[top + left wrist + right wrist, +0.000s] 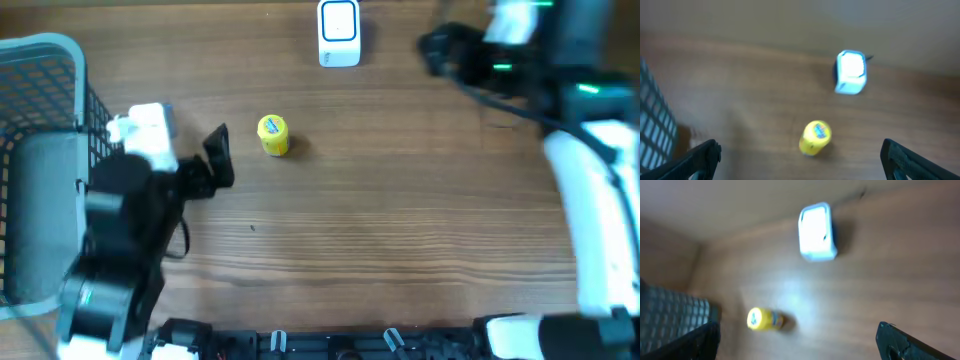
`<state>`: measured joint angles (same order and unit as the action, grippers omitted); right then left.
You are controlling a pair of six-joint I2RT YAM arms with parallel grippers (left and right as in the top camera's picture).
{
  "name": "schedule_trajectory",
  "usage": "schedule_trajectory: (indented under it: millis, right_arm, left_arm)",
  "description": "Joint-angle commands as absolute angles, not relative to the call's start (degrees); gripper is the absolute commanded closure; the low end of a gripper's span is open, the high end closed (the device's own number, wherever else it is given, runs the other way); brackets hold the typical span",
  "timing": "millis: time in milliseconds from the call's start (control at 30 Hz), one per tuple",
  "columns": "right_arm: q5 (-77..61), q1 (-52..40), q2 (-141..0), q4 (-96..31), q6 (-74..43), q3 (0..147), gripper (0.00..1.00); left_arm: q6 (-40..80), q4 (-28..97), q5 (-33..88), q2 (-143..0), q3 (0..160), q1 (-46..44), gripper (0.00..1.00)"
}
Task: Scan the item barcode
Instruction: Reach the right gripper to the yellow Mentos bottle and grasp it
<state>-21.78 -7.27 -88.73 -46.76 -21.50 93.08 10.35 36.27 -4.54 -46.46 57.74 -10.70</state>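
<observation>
While the yellow bottle (273, 135) lies just right of our left gripper (221, 157), jaws wide, right gripper (798, 337) wide too, scanner (339, 33) far.

Both wrist views were blurred, so the label on the yellow container (815, 137) and the face of the white scanner (850, 71) could not be read. The basket (45, 43) ran off the overhead view's left edge, and the right arm (500, 65) was only a smear near the top.
</observation>
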Motion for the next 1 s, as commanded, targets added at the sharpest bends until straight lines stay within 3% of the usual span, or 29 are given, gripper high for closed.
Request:
schedule_trajectory:
  millis: [0, 133, 300, 500, 733, 967]
  right_arm:
    - [-7.6, -21.7, -96.8, -45.3, -35.2, 92.7, 0.0]
    - [-3.4, -33.6, -107.7, -44.0, -41.1, 98.1, 0.0]
    - [2.4, -40.9, -117.6, -49.4, -45.1, 110.6, 0.0]
    - [6.6, -41.5, -123.6, -50.7, -46.7, 116.3, 0.0]
    - [6.6, -41.4, -129.0, -50.6, -46.7, 116.2, 0.0]
    - [5.3, -41.4, -131.6, -49.8, -48.1, 116.2, 0.0]
  left_arm:
    - [6.0, 38.9, -1.5, -39.8, 59.0, -10.4, 0.0]
    - [6.0, 45.7, -1.5, -37.6, 59.0, -10.4, 0.0]
    - [6.4, 49.3, -1.5, -37.7, 59.0, -10.4, 0.0]
    - [6.4, 49.5, -1.6, -37.6, 59.0, -10.4, 0.0]
    - [18.7, 49.4, -19.8, -37.6, 59.3, -10.4, 0.0]
    - [18.2, 50.5, -18.9, -37.6, 59.3, -10.4, 0.0]
